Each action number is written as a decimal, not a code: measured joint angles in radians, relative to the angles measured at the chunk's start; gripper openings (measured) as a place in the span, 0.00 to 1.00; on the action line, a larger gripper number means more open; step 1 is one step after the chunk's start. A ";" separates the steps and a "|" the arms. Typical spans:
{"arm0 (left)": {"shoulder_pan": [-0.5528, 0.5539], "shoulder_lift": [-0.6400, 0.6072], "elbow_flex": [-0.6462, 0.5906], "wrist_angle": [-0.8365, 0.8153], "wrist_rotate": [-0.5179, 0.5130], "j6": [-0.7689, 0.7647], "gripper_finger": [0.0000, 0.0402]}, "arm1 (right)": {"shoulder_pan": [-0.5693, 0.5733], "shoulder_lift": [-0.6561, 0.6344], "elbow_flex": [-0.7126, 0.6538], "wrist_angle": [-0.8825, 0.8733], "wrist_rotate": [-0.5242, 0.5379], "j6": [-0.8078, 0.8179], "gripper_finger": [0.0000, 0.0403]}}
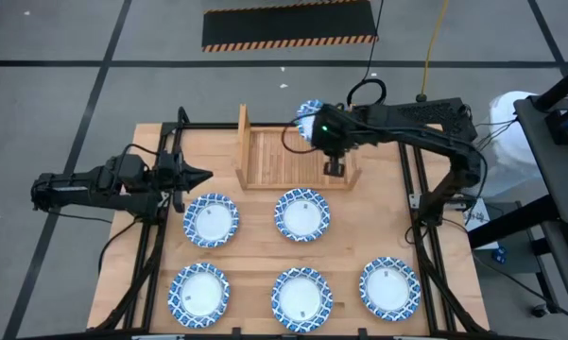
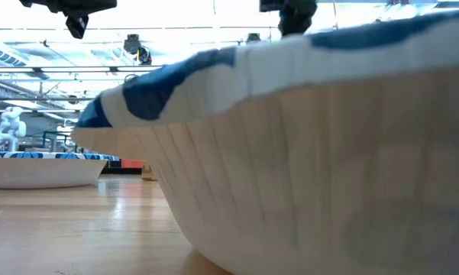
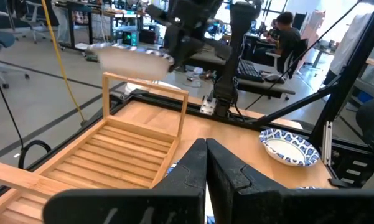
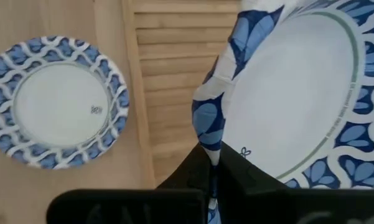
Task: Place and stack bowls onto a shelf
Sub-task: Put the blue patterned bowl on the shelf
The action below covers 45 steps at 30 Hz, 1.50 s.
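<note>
The wooden tabletop [image 1: 255, 236] carries the shelf [image 1: 284, 156] at its far edge, a slatted rack between two upright side boards; from above its slats look bare, with nothing resting on them. Five bowls lie flat on the table: two in a row just in front of the shelf [image 1: 211, 219] [image 1: 301, 214], and three nearer the front edge [image 1: 199, 289] [image 1: 301, 297] [image 1: 389, 287].

The sixth bowl [image 4: 299, 93] is in the air. The high view shows only a sliver of it behind the right arm, above the middle of the shelf's far end. The right wrist view shows what the overhead camera hides: the right gripper [image 4: 211, 162] is pinched tight on this bowl's patterned rim, the bowl tilted over the slats, with one table bowl off to the side. The left wrist view catches the same bowl from the side, blurred, raised above the rack.

The low view adds little: a near bowl [image 2: 305, 153] fills most of it, and probably a second one sits far off at the left.

The left gripper [image 1: 197, 176] hangs beside the shelf's left board, fingers closed together, holding nothing.
</note>
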 joint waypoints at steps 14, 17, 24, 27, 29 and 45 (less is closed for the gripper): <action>0.000 0.000 0.000 0.000 0.000 0.002 0.01 | -0.125 0.207 0.003 0.042 -0.120 -0.122 0.00; 0.000 0.000 0.000 0.000 -0.013 0.002 0.01 | -0.146 0.241 0.003 0.034 -0.120 -0.133 0.00; 0.000 0.000 0.000 0.000 -0.017 0.002 0.01 | -0.212 0.300 0.003 0.018 -0.164 -0.152 0.00; 0.000 0.000 0.000 0.000 -0.017 0.002 0.01 | -0.235 0.321 0.003 0.028 -0.162 -0.152 0.00; 0.000 0.000 0.000 0.000 -0.017 0.002 0.01 | -0.246 0.328 0.003 0.036 -0.162 -0.157 0.00; 0.000 0.000 0.000 0.000 -0.029 0.002 0.01 | -0.274 0.336 -0.192 0.130 -0.163 -0.189 0.00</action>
